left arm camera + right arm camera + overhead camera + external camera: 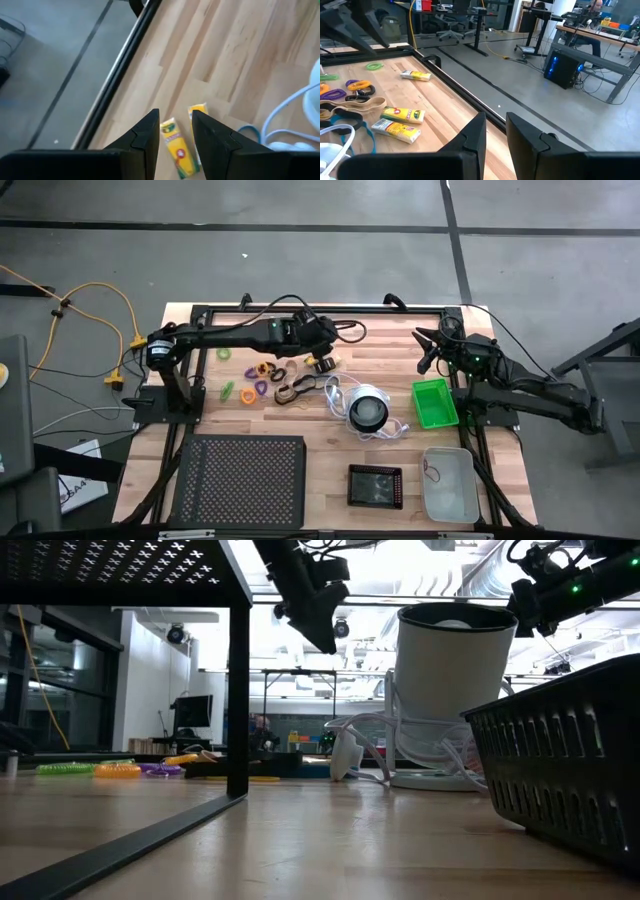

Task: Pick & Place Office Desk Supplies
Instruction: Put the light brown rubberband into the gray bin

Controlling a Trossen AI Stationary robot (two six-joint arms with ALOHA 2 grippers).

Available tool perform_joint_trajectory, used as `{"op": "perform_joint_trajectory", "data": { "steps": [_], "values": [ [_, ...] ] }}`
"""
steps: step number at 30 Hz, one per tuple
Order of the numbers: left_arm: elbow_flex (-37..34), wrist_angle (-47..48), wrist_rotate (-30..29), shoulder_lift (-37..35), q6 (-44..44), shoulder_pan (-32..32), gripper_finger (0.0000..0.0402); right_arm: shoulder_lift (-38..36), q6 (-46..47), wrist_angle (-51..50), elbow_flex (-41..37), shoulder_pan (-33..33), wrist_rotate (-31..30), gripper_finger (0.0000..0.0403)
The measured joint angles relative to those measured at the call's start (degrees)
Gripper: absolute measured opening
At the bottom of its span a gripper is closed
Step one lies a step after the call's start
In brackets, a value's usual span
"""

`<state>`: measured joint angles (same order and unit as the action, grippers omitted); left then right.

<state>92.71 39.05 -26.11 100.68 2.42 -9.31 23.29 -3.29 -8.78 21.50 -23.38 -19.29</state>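
Observation:
Two yellow-and-white packs lie flat on the wooden table, left of the round white-and-black object. My left gripper hangs open in the air above them, slanting down, and touches nothing. A third pack lies near the far edge. Green, purple and orange loops and a brown band lie left of the packs. My right gripper waits open at the far right, off the table top.
A green tray stands at the right and a clear tray at the near right. A black tray sits at the near middle. A black mesh platform covers the near left. The round object's white cord trails beside it.

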Motion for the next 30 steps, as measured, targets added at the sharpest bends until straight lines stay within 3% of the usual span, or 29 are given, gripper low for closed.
{"op": "perform_joint_trajectory", "data": {
  "steps": [9, 15, 21, 30],
  "values": [
    [0.0, 7.3, 0.1, 0.0, 7.0, 1.9, 0.0109, 0.0, 0.0, 0.0, 0.0, 0.0, 0.0, 0.0064],
    [-0.6, 9.5, 4.9, 0.3, 12.1, 2.1, 0.0109, 0.0, 0.0, 0.0, 0.0, 0.0, 0.0, 0.0064],
    [-4.3, 11.0, 5.5, 0.4, 17.1, 2.1, 0.0109, 0.0, 0.0, -0.1, 0.0, 0.0, 0.0, 0.0064],
    [-10.7, 10.5, 15.3, 0.4, 19.7, 2.6, 0.0109, 0.0, 0.0, -0.1, 0.0, 0.0, 0.0, 0.0064]
  ]
}}
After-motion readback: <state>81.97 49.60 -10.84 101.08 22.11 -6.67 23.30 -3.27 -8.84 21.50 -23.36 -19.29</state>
